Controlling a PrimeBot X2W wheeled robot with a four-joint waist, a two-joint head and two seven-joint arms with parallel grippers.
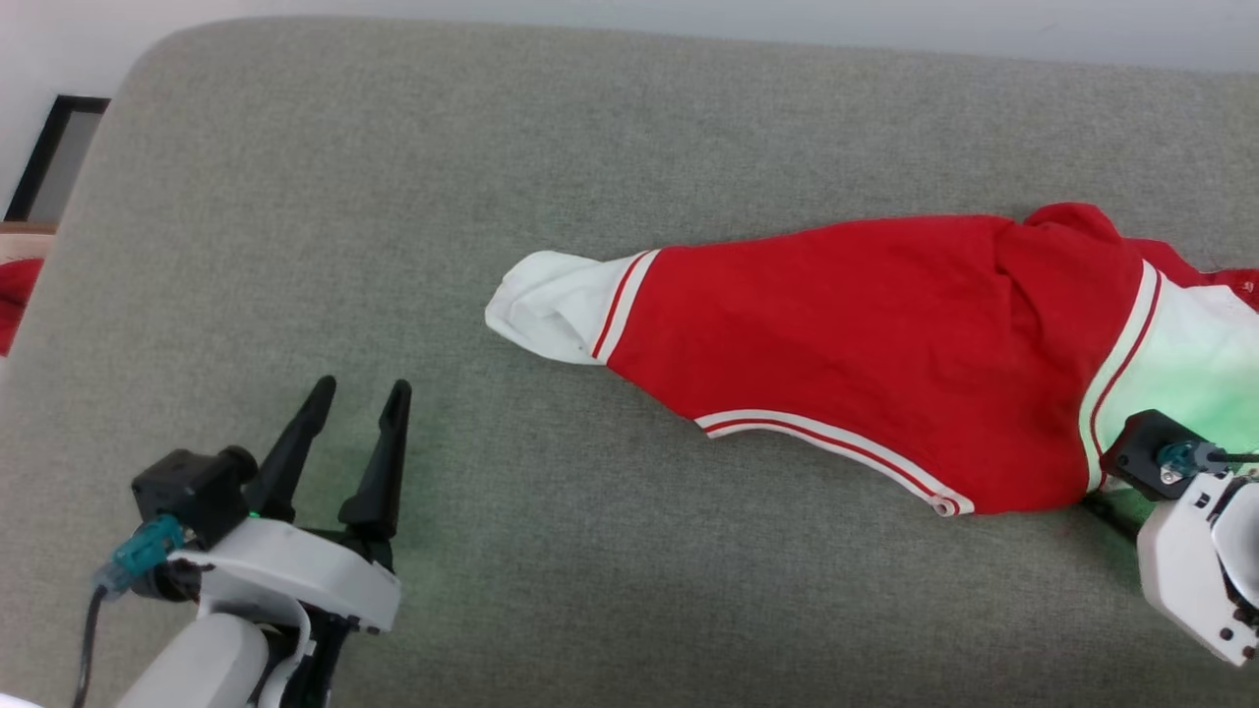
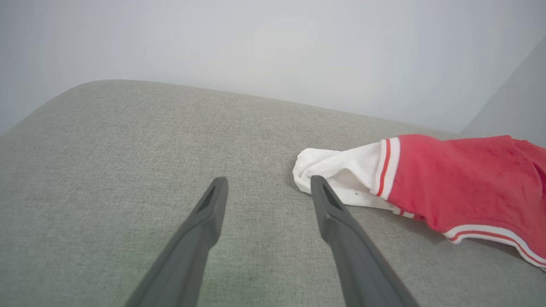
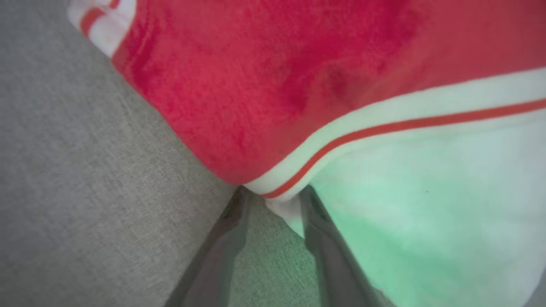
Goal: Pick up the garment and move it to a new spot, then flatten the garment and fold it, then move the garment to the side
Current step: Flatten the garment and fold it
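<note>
The jersey's (image 1: 866, 344) long axis ran toward the cushion's (image 1: 393, 197) right edge. The right gripper (image 3: 273, 194) jaws straddled its striped seam (image 3: 384, 128), possibly pinching it. The left gripper (image 1: 362, 386) jaws stood spread.

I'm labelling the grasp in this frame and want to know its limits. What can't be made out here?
- Shirt: head view, its right end is cut off by the picture's right edge.
- Right claw: right wrist view, cloth lies over its tips, so a grip can't be confirmed.
- Red thing: head view, cut off by the left edge; unidentifiable.
</note>
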